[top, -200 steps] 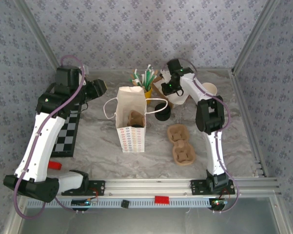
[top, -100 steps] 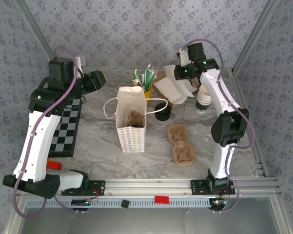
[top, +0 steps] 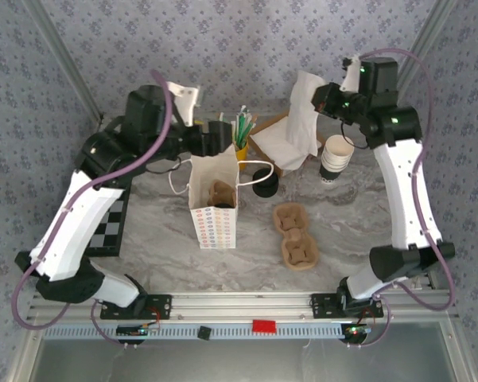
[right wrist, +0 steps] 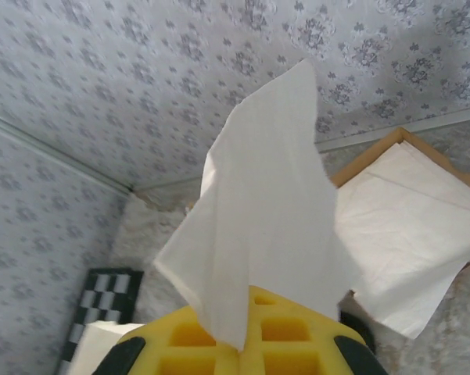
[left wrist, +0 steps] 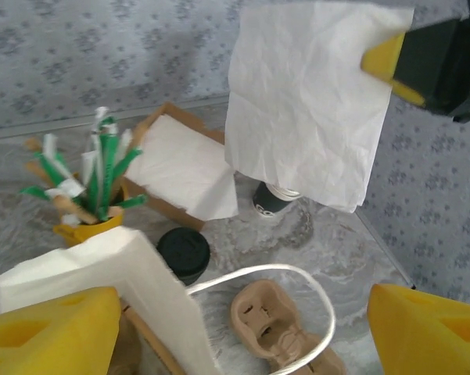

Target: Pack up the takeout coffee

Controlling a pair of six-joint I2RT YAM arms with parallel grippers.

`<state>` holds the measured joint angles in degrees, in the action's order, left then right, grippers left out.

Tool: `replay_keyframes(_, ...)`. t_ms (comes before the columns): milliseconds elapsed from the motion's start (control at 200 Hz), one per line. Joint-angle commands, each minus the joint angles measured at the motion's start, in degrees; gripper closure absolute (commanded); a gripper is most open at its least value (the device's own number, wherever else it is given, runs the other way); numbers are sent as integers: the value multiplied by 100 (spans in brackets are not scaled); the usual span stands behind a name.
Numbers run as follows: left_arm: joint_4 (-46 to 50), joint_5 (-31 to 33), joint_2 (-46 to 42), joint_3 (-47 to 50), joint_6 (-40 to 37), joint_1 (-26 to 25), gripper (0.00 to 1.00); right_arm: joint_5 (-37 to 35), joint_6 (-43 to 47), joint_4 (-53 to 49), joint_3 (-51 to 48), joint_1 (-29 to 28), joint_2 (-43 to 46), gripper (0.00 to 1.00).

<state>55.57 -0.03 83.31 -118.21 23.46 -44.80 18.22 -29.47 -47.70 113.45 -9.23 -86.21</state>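
White paper napkin (top: 305, 115) hangs clamped in my right gripper (top: 324, 95), above the brown napkin tray (top: 264, 153). My left gripper (top: 219, 137) gapes wide and empty over the white paper bag (top: 213, 215) on the tabletop (top: 159, 239).

Both arms are built alike: the left arm (top: 68, 227) and the right arm (top: 406, 187) are made up of smooth white shell links, joined by rounded black joint housings and carried on black base blocks. A thin purple cable (top: 165, 95) is routed in loose loops along the outside of each arm, from base to wrist. The fingers (left wrist: 51, 332) are noted as blocky moulded yellow parts with square recesses in their faces, and at the right wrist they are flanked by a rounded black housing (right wrist: 121, 358).
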Motion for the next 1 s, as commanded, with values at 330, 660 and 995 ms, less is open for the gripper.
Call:
replay_keyframes(330,-1529,1049,1645,-852,-1221,-1526,5,-338,-1965,665,-932,-390,1232,100)
replay_keyframes(660,-1218,1389,2814,-1982,-908,-1638,10,-469,-2212,989,-1159,-483,1397,100)
replay_keyframes(995,-1021,1664,3086,-2127,-683,-1638,50,-319,-2305,1108,-1232,-264,1405,100)
